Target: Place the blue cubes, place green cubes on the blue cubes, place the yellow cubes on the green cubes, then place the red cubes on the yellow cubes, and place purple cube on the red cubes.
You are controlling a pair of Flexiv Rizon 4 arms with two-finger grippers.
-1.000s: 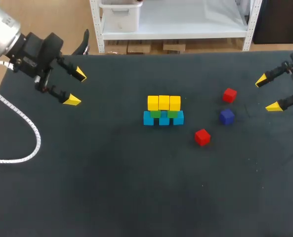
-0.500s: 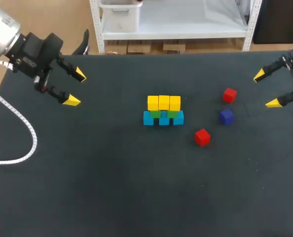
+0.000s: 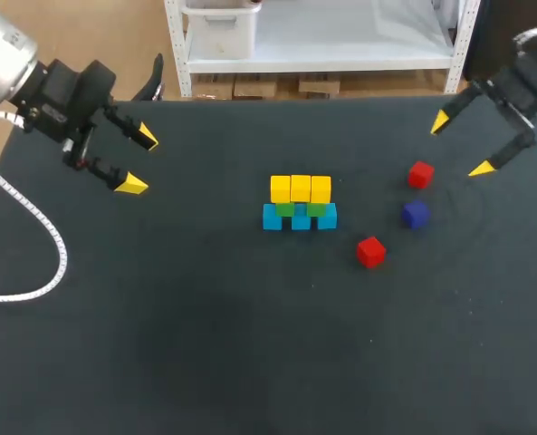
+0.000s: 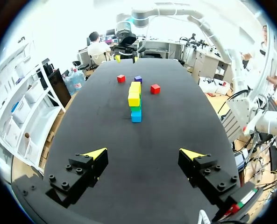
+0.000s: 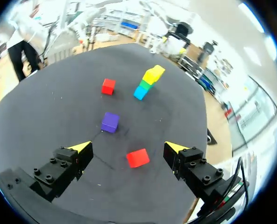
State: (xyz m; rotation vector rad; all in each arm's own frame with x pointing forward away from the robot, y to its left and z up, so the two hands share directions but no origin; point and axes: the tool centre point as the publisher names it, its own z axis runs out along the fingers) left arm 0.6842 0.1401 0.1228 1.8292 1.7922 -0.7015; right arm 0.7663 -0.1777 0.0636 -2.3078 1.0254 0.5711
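Observation:
A stack stands mid-table: three blue cubes (image 3: 300, 217) at the base, green cubes (image 3: 286, 208) on them, three yellow cubes (image 3: 300, 188) on top. Right of it lie a far red cube (image 3: 420, 174), a purple cube (image 3: 416, 214) and a nearer red cube (image 3: 370, 251). My right gripper (image 3: 461, 145) hangs open just beyond the far red cube (image 5: 138, 157), which lies ahead of and between its fingers, with the purple cube (image 5: 110, 122) further on. My left gripper (image 3: 139, 160) is open at the far left, empty, facing the stack (image 4: 135, 100).
The dark table (image 3: 205, 344) has wide bare room in front and to the left. A white cable (image 3: 42, 236) from my left arm lies looped over the table's left side.
My right gripper has swung up and left from the table's right edge toward the far red cube. The left arm and the cubes have stayed put.

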